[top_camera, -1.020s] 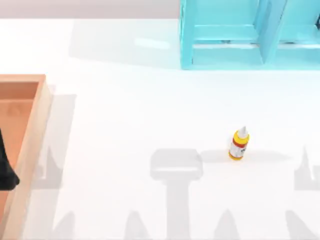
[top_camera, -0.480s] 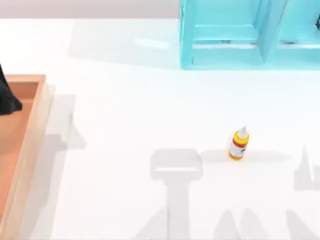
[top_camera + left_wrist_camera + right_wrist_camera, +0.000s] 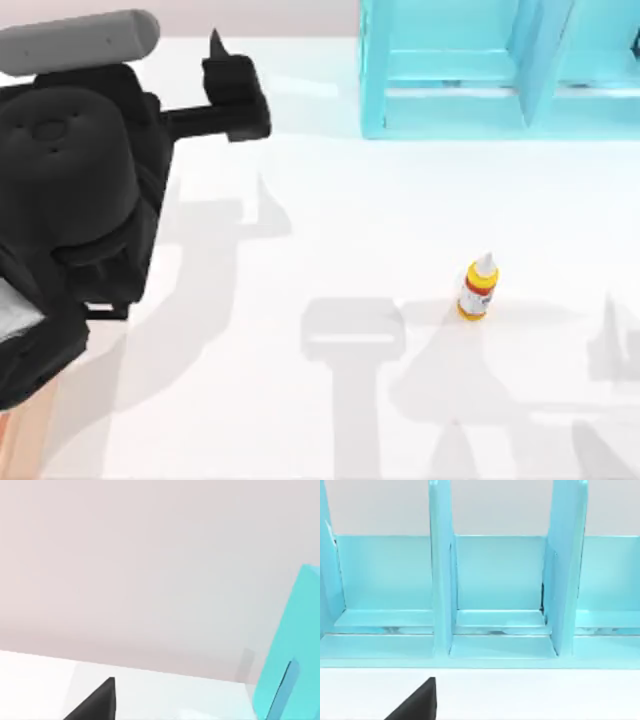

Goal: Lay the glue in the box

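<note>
The glue [image 3: 478,288], a small yellow bottle with a white nozzle and a red-and-white label, stands upright on the white table right of centre. My left arm looms large over the table's left side. Its gripper [image 3: 228,75] is raised at the far left-centre, pointing toward the back, far from the glue and holding nothing that I can see. A dark tip of it [image 3: 95,704] shows in the left wrist view. The arm covers the box except a tan sliver [image 3: 10,448] at the near left corner. A dark part of my right gripper [image 3: 415,704] faces the shelf.
A cyan compartment shelf unit [image 3: 500,70] stands along the back right, and its open bays [image 3: 495,580] face the right wrist camera. White tabletop lies between the glue and the left arm.
My left arm has swung up from the left edge over the box, toward the back and rightward, and now hides most of the box. The glue has not moved.
</note>
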Tool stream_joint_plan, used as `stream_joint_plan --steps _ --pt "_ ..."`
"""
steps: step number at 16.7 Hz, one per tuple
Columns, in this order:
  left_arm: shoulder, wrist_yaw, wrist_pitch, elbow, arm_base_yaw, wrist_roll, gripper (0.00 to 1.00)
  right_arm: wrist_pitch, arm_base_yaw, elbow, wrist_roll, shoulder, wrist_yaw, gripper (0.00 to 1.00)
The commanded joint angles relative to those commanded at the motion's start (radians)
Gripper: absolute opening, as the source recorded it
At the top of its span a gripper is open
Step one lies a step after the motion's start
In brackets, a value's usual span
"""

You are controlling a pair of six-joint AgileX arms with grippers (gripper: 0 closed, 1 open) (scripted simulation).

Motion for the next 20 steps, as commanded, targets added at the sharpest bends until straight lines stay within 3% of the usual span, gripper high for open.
stream_joint_plan --steps 12,16,20 --pt "1.024 -0.514 0.292 0.412 -0.525 -0.153 1.00 0.000 0.000 0.000 0.000 0.000 0.000 1.00" --pt "1.226 -0.625 0.364 0.511 -0.642 -0.188 1.00 0.000 0.000 0.000 0.000 0.000 0.000 1.00" --pt "1.277 -0.661 0.390 0.547 -0.684 -0.200 1.00 0.000 0.000 0.000 0.000 0.000 0.000 1.00"
